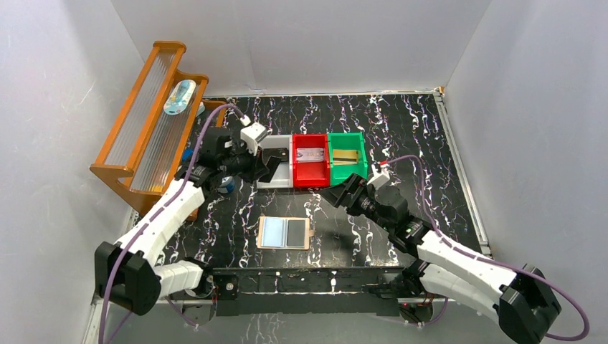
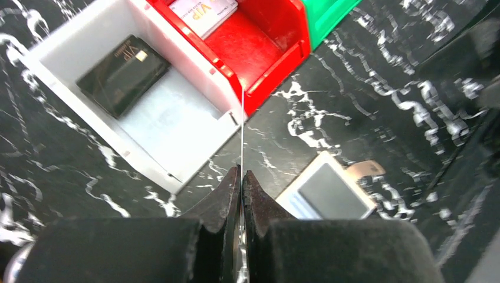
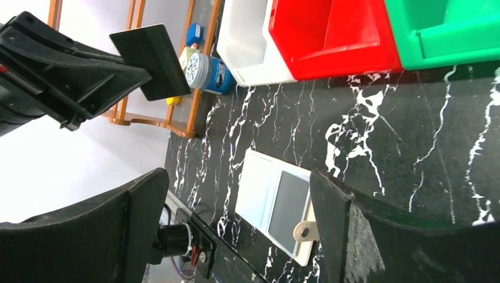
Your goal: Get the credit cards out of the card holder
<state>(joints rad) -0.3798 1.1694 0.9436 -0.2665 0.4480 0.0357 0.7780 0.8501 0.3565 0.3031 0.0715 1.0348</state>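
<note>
Two pockets face up: card holder [image 1: 285, 232] flat on the marbled table [image 1: 401, 143], nearest of all.
Probably light and floppy, glossy inside (likely to slide; pin its tan border). Just beyond it the right gripper [image 1: 335, 192] hangs wide open, empty; farther beyond, left gripper [image 2: 240, 177] pinches a thin, stiff black card [image 3: 150, 62] tight.

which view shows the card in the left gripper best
Right wrist: the dark card shows most of its flat face. Left wrist sees only its thin edge, rising from the left gripper. From the top it is a small dark shape, hard to tell from the gripper.
</note>
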